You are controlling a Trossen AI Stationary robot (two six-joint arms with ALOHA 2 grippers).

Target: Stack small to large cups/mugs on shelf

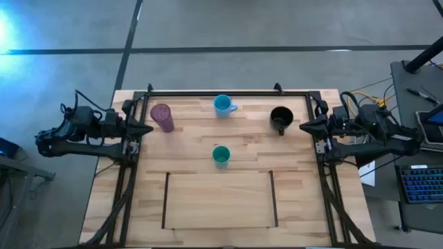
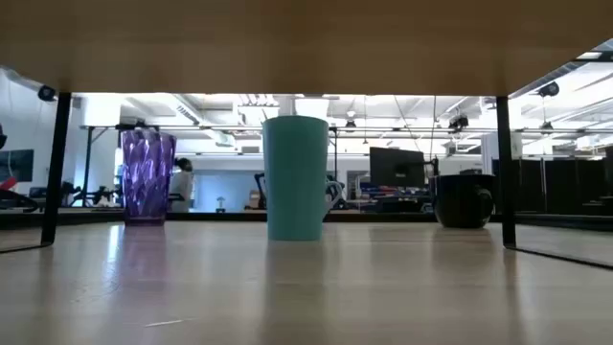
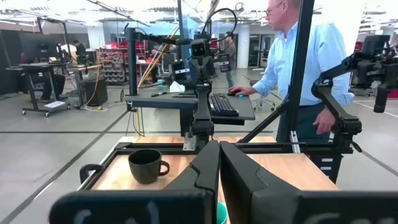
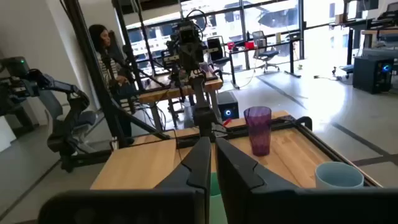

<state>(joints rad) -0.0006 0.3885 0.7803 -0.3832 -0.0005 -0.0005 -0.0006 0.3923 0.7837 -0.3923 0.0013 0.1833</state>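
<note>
No text, label, brand, number or sign can be read in any of the views. The cups carry no visible print, and the monitors and equipment in the room behind the desk show nothing legible.

Around the wooden table (image 1: 201, 142) stands a black metal frame (image 1: 214, 92), a blue-lit keyboard (image 1: 423, 185) sits off its right side, and beyond it a person in a light-blue shirt (image 3: 298, 59) works at what seems a desk (image 3: 186, 99).
</note>
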